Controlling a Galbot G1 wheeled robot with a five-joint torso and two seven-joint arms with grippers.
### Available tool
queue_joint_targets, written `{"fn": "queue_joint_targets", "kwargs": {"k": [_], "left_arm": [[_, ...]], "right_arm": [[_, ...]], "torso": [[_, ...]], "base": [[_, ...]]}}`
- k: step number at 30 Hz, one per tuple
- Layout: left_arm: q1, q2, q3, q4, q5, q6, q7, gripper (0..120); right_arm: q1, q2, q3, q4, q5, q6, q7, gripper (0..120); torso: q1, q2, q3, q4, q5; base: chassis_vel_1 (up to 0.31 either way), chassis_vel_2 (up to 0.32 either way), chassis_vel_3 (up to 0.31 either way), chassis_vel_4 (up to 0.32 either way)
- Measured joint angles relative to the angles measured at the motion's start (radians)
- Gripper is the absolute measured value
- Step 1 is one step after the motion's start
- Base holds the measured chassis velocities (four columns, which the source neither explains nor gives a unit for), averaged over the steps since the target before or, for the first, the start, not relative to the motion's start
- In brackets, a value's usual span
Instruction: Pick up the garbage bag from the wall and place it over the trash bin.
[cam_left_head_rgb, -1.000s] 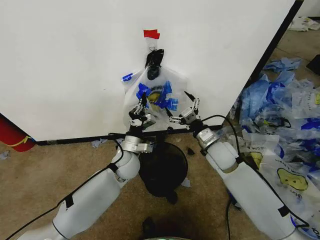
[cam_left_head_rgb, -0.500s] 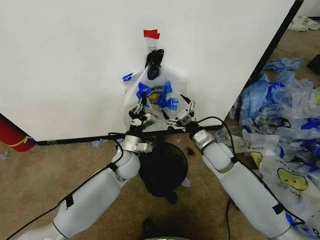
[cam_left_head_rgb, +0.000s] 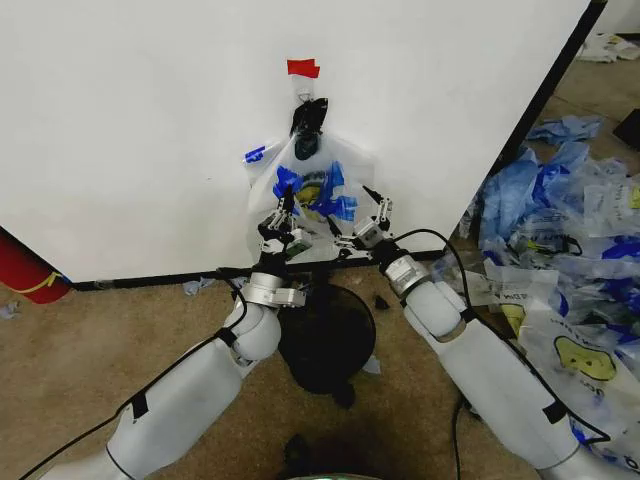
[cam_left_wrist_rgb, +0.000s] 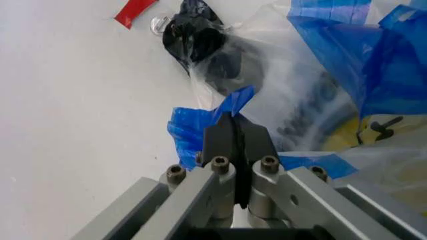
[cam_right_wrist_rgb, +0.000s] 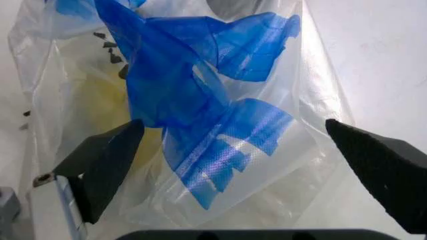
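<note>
1. From the head view we see the garbage bag (cam_left_head_rgb: 312, 190) hanging flat against the white wall (cam_left_head_rgb: 130, 130), caught at its top by a small silvery hook (cam_left_head_rgb: 309, 115) just under a strip of red tape (cam_left_head_rgb: 303, 68). Blue tape strips cross its yellow smiley print. Our left claw (cam_left_head_rgb: 281, 222) is raised at the bag's lower left part, its tips against the plastic. Our right claw (cam_left_head_rgb: 368, 222) is at the bag's lower right edge, fingers spread apart. The trash bin (cam_left_head_rgb: 327, 338) stands on the brown carpet (cam_left_head_rgb: 120, 330) below the bag, between our two forearms and near the wall. A red cylinder (cam_left_head_rgb: 25, 268) sits at the far left, and a heap of other plastic bags (cam_left_head_rgb: 570, 230) lies off to the right.

2. In the left wrist view, our left claw (cam_left_wrist_rgb: 236, 142) has its two dark fingers pressed together, and a fold of blue tape with bag plastic lies right at their tips; we cannot tell whether the film is pinched between them. The small silvery hook and the red tape show beyond the bag's gathered neck.

3. In the right wrist view, our right claw (cam_right_wrist_rgb: 250, 160) is wide open, holding nothing. The bag's translucent side with its blue strips lies between the two fingers and just ahead of them, not touching either pad.
</note>
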Motion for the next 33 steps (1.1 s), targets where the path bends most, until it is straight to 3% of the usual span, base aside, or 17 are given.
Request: {"fn": "queue_joint_targets", "kwargs": {"k": [20,33], "left_arm": [[-0.001,-0.003,-0.002,-0.004,0.001,-0.001,0.003,0],[0.005,-0.007,-0.008,-0.013,0.002,-0.007,0.005,0]], "right_arm": [[-0.016,0.003,0.006,-0.001,-0.005,0.002,-0.002,100],[0.072,0.016,-0.047,-0.073,-0.001,0.005,-0.003,100]], "torso": [[0.000,0.000,0.000,0.0000,0.0000],[0.000,0.000,0.000,0.0001,0.0000]], "base": [[0.000,0.000,0.000,0.000],[0.000,0.000,0.000,0.000]]}}
